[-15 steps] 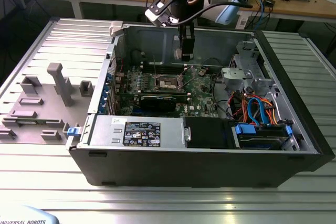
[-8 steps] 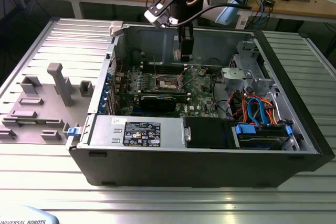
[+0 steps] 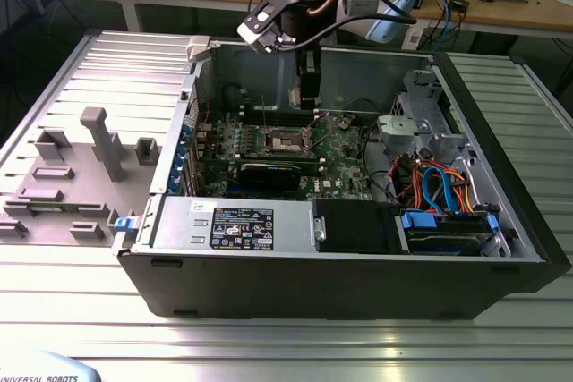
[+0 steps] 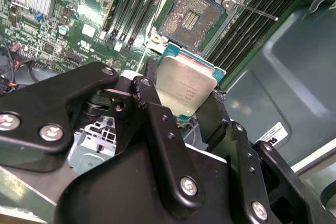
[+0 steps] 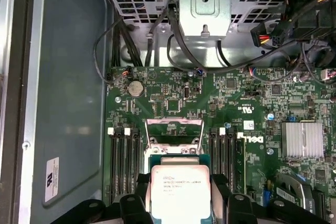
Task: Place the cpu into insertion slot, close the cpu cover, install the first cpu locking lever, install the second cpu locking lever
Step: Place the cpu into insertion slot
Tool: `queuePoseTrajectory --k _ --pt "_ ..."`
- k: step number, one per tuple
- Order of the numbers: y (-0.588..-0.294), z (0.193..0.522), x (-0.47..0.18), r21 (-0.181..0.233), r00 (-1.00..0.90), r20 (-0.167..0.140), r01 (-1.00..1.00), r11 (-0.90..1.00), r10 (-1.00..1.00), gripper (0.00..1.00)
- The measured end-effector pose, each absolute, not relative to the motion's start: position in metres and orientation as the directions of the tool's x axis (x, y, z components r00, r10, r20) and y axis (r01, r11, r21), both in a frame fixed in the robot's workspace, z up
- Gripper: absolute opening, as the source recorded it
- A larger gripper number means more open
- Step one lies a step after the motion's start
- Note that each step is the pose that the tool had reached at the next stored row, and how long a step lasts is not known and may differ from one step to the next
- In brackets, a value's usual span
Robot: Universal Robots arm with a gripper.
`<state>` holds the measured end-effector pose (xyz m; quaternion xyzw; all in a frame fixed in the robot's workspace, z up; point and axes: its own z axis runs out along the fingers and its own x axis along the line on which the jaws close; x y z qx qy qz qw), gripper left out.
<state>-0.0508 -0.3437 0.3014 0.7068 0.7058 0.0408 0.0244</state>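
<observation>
**Hand carrying the cpu above the open socket**

The hand [image 4: 184, 97] is clenching on the cpu [image 4: 187, 85], its two black fingers [image 4: 150, 90] pressing against opposite edges of the chip. That grip is probably leaving the underside untouched and free to go down into a socket. In the first wrist view the cpu [image 5: 179, 184] is lying flat between the fingers, with its silver top facing up towards the cameras. Being nearly square, it is showing no real long axis, and its sides are running parallel to the memory slots [image 5: 123, 161] on either side.

In the exterior view the hand [image 3: 307, 89] is hanging inside the computer case [image 3: 340, 270], above the middle of the circuit board [image 3: 345, 163]. It is not yet down at the insertion slot [image 3: 285, 139]. The insertion slot [image 4: 190, 17] is lying bare. The cpu cover [image 5: 174, 123] is standing raised and a locking lever [image 4: 260, 12] is sticking out free, seemingly to keep the way in open
</observation>
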Motion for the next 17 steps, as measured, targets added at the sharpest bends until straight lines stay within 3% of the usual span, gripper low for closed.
queuePoseTrajectory --k 17 --pt "-0.3437 0.2972 -0.0509 0.092 0.004 0.023 0.996 -0.006 1.000 0.54"
